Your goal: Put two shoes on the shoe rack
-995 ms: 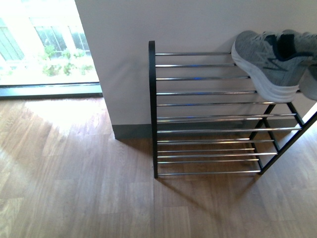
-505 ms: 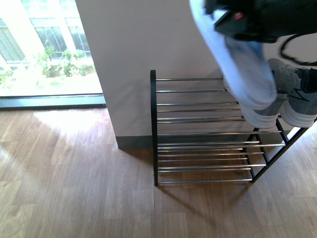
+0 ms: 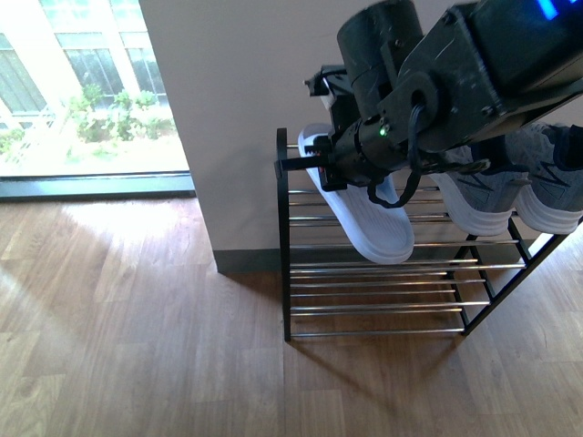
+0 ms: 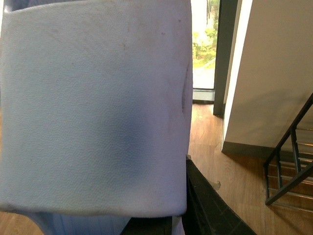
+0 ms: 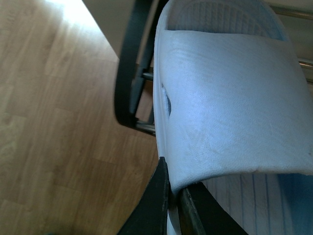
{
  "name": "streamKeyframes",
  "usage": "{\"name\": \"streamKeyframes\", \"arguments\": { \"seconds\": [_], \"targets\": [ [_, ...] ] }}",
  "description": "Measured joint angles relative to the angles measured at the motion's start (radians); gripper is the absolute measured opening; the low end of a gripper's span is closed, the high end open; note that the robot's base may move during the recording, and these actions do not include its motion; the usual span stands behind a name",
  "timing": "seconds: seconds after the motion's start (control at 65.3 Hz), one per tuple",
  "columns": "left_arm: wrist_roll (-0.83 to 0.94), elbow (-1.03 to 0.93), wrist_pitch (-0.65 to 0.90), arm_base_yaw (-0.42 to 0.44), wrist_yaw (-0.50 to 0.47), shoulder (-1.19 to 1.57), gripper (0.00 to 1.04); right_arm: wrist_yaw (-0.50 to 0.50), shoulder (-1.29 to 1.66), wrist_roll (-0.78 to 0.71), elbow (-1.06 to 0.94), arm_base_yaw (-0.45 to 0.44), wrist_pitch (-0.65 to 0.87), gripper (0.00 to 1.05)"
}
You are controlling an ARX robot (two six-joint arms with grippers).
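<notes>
I count two pale blue one-piece foam slides (image 3: 364, 228): one just past the centre of my front view, towards 1 o'clock, and a second slide (image 4: 93, 107) filling my left wrist view. Two grey knit sneakers with white soles (image 3: 474, 200) show at 3 o'clock. One black-framed shoe rack with thin chrome bars (image 3: 284, 273) runs from centre towards 4 o'clock.

Wooden plank floor (image 3: 137, 346), sunlit patch at the far left. The shoe rack (image 3: 283, 264) stands on it against a pale wall (image 3: 237, 137): black frame, tiers of thin chrome bars. Top tier, right end: two grey sneakers (image 3: 483, 196) with white soles, side by side, soles on the bars. A pale blue slide (image 3: 364, 223) hangs tilted over the upper bars at the left end; contact with them cannot be told. Lower tiers bare.
</notes>
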Motion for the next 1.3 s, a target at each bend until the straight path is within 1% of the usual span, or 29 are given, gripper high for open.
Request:
{"name": "streamKeyframes", "arguments": {
  "seconds": [0.184,0.429,0.582,0.735,0.75,0.827,0.949,1.118,1.24,1.271,1.302],
  "targets": [
    [0.000,0.000,0.000,0.000,0.000,0.000,0.02,0.095,0.217,-0.056,0.243,-0.049,-0.051,0.02],
    [0.000,0.000,0.000,0.000,0.000,0.000,0.02,0.229,0.356,-0.105,0.427,-0.113,-0.079,0.02],
    [0.000,0.000,0.000,0.000,0.000,0.000,0.02,0.262,0.393,-0.127,0.502,-0.149,-0.082,0.02],
    [0.000,0.000,0.000,0.000,0.000,0.000,0.02,0.243,0.415,-0.127,0.545,-0.172,-0.100,0.02],
    [0.000,0.000,0.000,0.000,0.000,0.000,0.02,0.238,0.415,-0.128,0.545,-0.172,-0.100,0.03],
    [0.000,0.000,0.000,0.000,0.000,0.000,0.02,0.222,0.391,-0.130,0.497,-0.179,-0.069,0.21],
    [0.000,0.000,0.000,0.000,0.000,0.000,0.02,0.140,0.245,-0.103,0.290,-0.198,0.021,0.49],
    [0.000,0.000,0.000,0.000,0.000,0.000,0.02,0.038,0.031,-0.050,0.046,-0.199,0.126,0.74],
    [0.000,0.000,0.000,0.000,0.000,0.000,0.02,-0.052,-0.169,-0.013,-0.188,-0.194,0.216,0.94],
    [0.000,0.000,0.000,0.000,0.000,0.000,0.02,-0.063,-0.203,-0.009,-0.228,-0.194,0.231,0.96],
    [0.000,0.000,0.000,0.000,0.000,0.000,0.02,-0.086,-0.253,0.000,-0.288,-0.194,0.253,0.97]
  ]
}}
